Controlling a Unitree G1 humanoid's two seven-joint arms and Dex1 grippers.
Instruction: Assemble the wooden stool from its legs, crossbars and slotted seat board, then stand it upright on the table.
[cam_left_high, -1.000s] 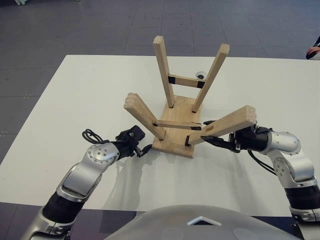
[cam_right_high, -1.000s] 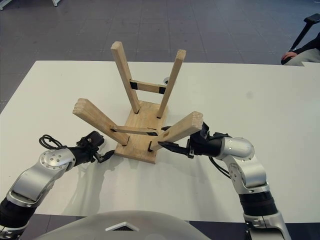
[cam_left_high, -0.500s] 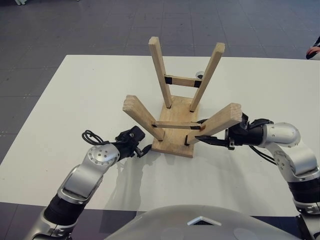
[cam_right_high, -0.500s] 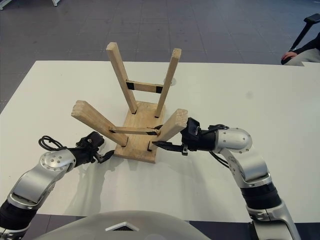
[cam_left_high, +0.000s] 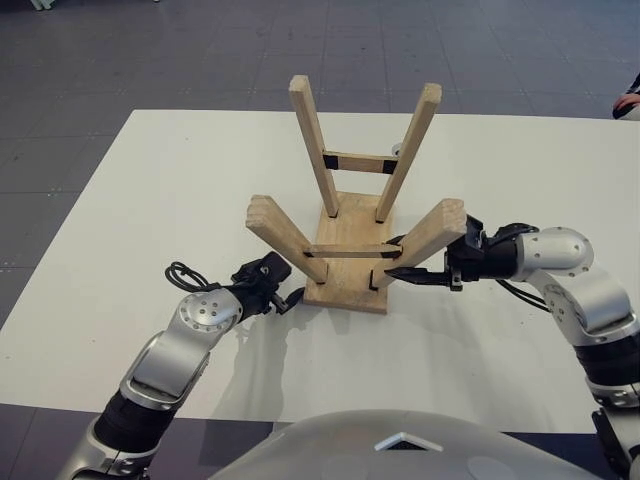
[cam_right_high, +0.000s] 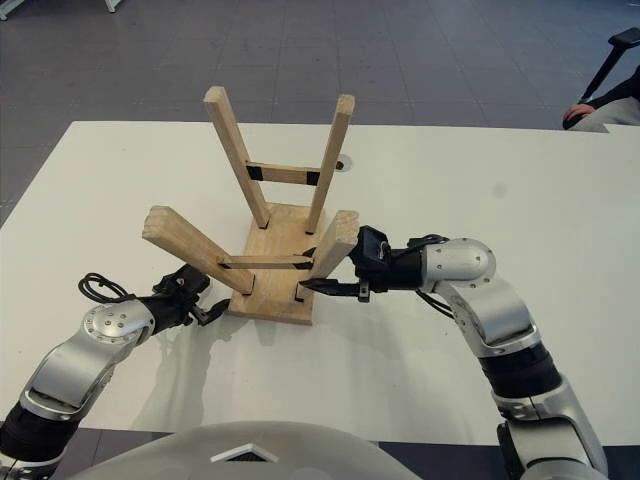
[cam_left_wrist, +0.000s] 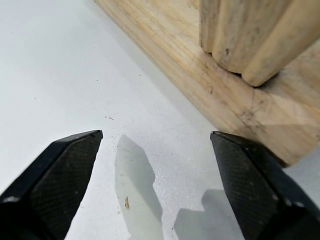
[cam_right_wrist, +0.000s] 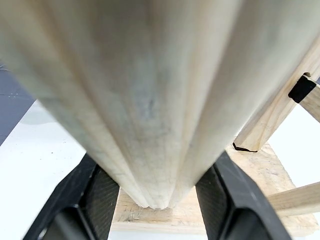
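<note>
Stool (cam_left_high: 355, 225) inverted — R jaws clamp front leg (cam_right_high: 337, 240), contact part-hidden; L jaws apart.

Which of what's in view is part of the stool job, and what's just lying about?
Job in hand:
seat board
near right leg, clamped in the right tool
near left leg
far left leg
far right leg
near crossbar
far crossbar
left tool, open beside the board

Lying about:
small round object on the table, by the far right leg
</note>
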